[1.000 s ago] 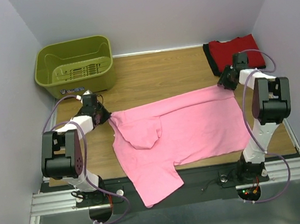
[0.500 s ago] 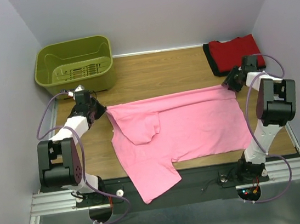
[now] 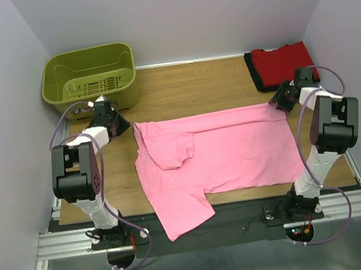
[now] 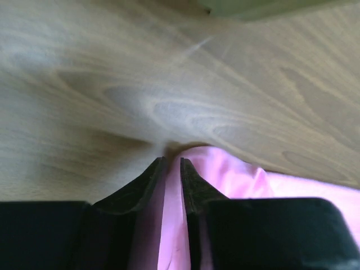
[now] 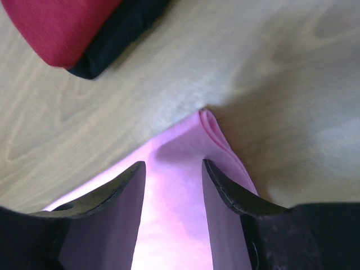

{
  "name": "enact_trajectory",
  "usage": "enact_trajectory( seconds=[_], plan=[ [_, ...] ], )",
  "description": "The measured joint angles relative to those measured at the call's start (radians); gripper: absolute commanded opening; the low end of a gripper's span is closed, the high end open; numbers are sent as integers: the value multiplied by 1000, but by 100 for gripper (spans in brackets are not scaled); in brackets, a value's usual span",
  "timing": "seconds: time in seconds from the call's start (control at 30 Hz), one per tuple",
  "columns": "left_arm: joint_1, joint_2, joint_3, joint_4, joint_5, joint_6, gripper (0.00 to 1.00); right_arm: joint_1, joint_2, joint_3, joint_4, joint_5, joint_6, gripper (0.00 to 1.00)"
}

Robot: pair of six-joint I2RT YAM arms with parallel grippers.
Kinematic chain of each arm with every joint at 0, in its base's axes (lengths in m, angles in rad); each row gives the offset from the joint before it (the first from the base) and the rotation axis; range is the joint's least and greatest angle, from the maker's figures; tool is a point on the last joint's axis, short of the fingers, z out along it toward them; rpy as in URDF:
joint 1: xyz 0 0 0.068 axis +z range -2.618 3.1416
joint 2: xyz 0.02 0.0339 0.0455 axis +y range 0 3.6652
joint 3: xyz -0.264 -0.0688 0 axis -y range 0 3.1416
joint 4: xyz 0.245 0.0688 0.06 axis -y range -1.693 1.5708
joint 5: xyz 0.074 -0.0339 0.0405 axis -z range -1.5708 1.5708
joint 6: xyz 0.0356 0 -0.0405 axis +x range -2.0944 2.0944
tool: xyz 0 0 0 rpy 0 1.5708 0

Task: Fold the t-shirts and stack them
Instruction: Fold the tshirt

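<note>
Left gripper [image 4: 172, 163] sits at the left end of the pink t-shirt's [image 3: 229, 152] upper edge. In the left wrist view its dark fingers [image 4: 143, 185] stand only slightly apart, with a narrow slit between them. Pink cloth shows in that slit and bulges just past the tips, and whether the pads pinch it cannot be told. From above, this gripper lies just below the olive-green basket [image 3: 122, 93], which stands in the upper left of the frame on the wooden table [image 3: 187, 87]. At the right end of the same edge, the right gripper [image 5: 173, 164] has its fingers [image 5: 225, 191] clearly apart. The shirt's corner lies flat on the wood between them, and nothing is clamped. The pink t-shirt is spread across the middle of the top view, its upper edge running almost straight from one gripper to the other. One sleeve is folded over onto the body at centre left. The lower left part reaches past the table's near edge, over the dark rail. In the upper right of the frame the red t-shirt [image 3: 284, 60] lies folded on a black one [image 3: 253, 72], of which only an edge shows along the left and lower sides. That stack is near the right gripper but apart from it.
</note>
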Motion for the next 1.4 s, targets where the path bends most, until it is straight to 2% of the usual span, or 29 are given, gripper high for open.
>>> enact_trajectory(
  seconds=[0.13,0.2,0.33,0.47,0.5,0.63,0.8,0.93,1.2,1.4],
  plan=[
    [-6,-64,-1,-5,-21,19,61,-2,-53,-18,-31,-38,-6,51],
    [-14,-117,-7,-5,-33,21,67,6,-90,-21,-42,-51,-7,51],
    [-41,-264,-42,-19,-52,28,68,78,-167,-22,-47,-76,-6,49],
    [-101,-389,-86,-59,-63,29,65,210,-244,-31,-45,-129,-4,42],
    [-114,-409,-99,-69,-64,29,64,238,-256,-37,-42,-143,-3,38],
    [-203,-480,-188,-131,-39,21,64,395,-280,-85,-31,-191,19,35],
    [-297,-485,-293,-194,15,1,64,602,-267,-183,-9,-241,76,36],
    [-308,-471,-320,-231,40,-1,65,689,-223,-220,32,-264,126,35],
    [-331,-349,-302,-244,69,29,65,773,-128,-223,106,-294,187,31],
    [-341,-322,-281,-250,77,49,63,809,-101,-223,132,-322,209,31]
  ],
)
